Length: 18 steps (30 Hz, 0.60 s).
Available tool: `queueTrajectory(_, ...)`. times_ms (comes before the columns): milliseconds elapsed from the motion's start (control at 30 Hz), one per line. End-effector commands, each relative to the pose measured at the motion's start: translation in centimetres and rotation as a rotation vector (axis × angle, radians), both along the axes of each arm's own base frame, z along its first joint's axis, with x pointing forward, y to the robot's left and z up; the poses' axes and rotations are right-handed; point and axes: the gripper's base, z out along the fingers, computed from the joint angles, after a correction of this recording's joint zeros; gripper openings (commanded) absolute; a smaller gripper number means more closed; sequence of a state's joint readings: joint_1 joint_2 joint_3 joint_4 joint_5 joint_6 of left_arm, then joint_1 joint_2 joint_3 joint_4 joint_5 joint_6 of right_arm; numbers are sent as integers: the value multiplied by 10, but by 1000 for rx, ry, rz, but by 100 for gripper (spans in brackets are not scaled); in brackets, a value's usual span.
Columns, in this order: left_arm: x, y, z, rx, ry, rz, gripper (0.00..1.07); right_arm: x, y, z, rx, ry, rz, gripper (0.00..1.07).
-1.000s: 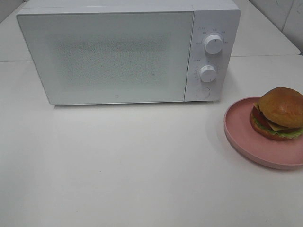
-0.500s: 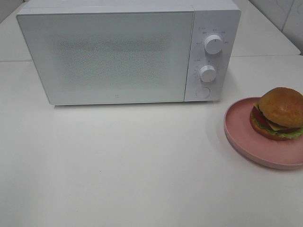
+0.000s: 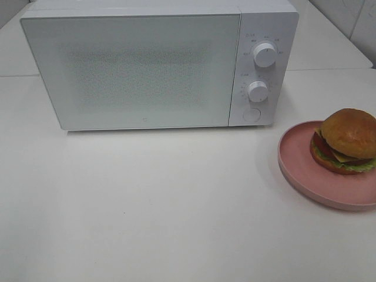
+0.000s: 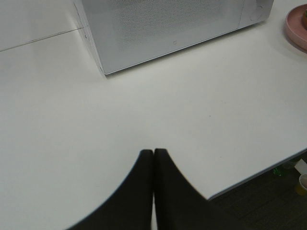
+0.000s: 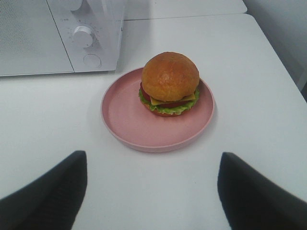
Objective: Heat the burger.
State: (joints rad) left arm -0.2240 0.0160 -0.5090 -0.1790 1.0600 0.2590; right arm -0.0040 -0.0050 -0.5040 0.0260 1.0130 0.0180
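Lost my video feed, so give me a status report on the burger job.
Left pincer shut, empty. Right pincer open, short of the pink plate. Burger on plate, untouched. Microwave door closed; nothing in the way.

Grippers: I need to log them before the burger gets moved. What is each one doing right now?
Left gripper: shut, holding nothing.
Right gripper: open, empty, short of the burger.

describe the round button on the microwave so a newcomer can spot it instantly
Find the white microwave at the back of the table; its control panel is the narrow strip right of the door. Two knobs sit stacked there, and the round button is below the lower one, near the panel's bottom edge. Unlike the raised knobs, it is flat, with no markings around it.
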Motion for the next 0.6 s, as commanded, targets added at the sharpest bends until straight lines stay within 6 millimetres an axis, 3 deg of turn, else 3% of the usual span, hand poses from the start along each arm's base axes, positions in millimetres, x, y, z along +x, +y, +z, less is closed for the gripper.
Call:
queueTrajectory(33, 1, 0, 0, -4, -8, 1, 0, -2, 0, 1, -7, -29, -2, 72)
queueTrajectory(367, 0, -1, 0, -5, -17, 56, 0, -2, 0, 1, -7, -29, -2, 72)
queueTrajectory(600, 2, -2, 0, -4, -17, 211, 0, -2, 0, 1, -7, -29, -2, 72)
